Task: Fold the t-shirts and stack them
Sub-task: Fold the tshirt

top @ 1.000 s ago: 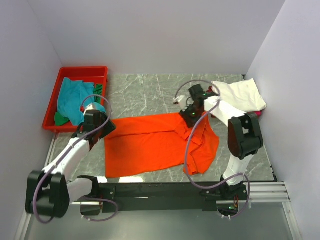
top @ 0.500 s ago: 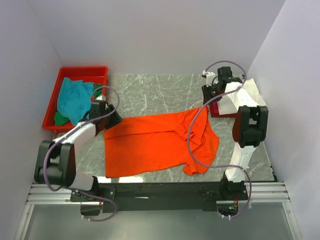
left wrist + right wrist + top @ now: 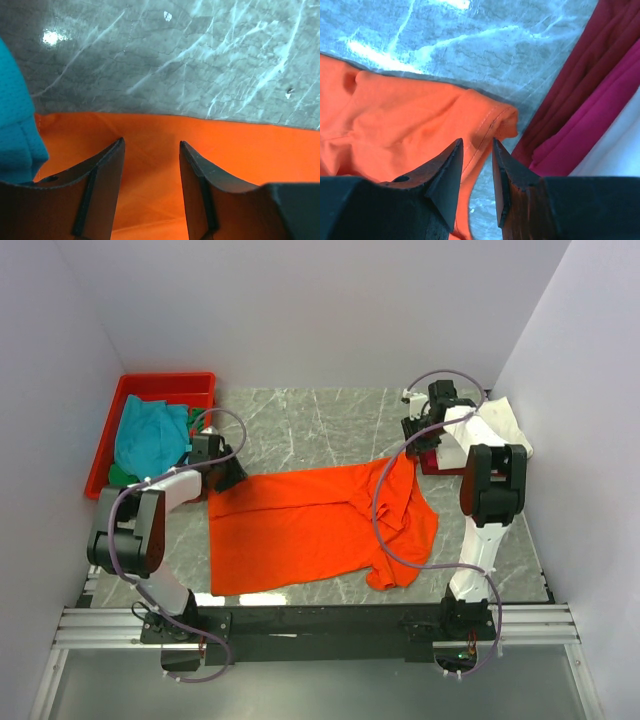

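Note:
The bright orange t-shirt (image 3: 300, 525) lies spread on the marble table, with its right side bunched and folded over. My left gripper (image 3: 228, 478) is at the shirt's far left corner. In the left wrist view its jaws (image 3: 151, 142) stand open over the orange cloth (image 3: 225, 150), with teal cloth (image 3: 15, 125) to their left. My right gripper (image 3: 410, 445) is at the far right sleeve. In the right wrist view (image 3: 477, 141) its jaws stand slightly apart over the sleeve hem (image 3: 405, 110), with bare table showing between them.
A red tray (image 3: 165, 380) at the far left holds the teal shirt (image 3: 145, 435) and a green one (image 3: 118, 476). A white shirt (image 3: 495, 425) lies on a magenta-red one (image 3: 435, 462) at the far right, close to the right gripper (image 3: 580, 135). Walls stand on three sides.
My right gripper moved to the far right, toward the white and magenta-red shirts. My left gripper moved farther up the shirt's left edge to its far corner.

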Controlling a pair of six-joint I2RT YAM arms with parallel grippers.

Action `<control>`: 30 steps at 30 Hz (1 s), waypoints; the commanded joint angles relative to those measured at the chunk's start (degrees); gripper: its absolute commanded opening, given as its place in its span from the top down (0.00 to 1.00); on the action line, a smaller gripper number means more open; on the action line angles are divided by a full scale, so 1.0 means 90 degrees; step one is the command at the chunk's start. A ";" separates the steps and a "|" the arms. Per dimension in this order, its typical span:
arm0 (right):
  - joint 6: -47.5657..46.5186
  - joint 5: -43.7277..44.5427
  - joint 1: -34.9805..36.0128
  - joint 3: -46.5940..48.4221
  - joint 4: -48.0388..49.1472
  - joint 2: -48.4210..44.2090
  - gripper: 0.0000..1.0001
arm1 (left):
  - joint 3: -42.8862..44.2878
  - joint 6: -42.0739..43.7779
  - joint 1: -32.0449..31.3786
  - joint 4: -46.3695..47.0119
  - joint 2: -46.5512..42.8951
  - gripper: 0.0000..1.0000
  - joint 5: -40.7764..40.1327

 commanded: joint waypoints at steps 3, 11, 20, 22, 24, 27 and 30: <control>0.0096 0.0084 -0.0015 0.0175 0.0073 0.0195 0.63 | 0.0289 0.0055 0.0006 0.0268 0.0135 0.47 -0.0051; 0.0126 -0.0082 -0.0025 0.0235 -0.0025 0.0342 0.77 | 0.0446 0.0006 0.0006 0.0121 0.0593 0.47 -0.0178; 0.0224 0.0386 -0.0328 -0.0242 0.0443 -0.0146 1.00 | 0.0416 -0.0121 0.0075 -0.0074 0.0682 0.52 -0.0334; 0.0194 0.0513 -0.0386 -0.0351 0.0570 -0.0273 1.00 | 0.0387 -0.0140 0.0104 -0.0045 0.0691 0.53 -0.0334; 0.0175 0.0494 -0.0474 -0.0409 0.0551 -0.0293 1.00 | 0.0406 -0.0140 0.0143 -0.0055 0.0721 0.53 -0.0334; 0.0136 0.0426 -0.0552 -0.0497 0.0560 -0.0322 1.00 | 0.0426 -0.0160 0.0153 -0.0045 0.0770 0.53 -0.0334; 0.0087 0.0299 -0.0553 -0.0537 0.0551 -0.0352 1.00 | 0.0504 -0.0150 0.0143 -0.0025 0.0799 0.53 -0.0334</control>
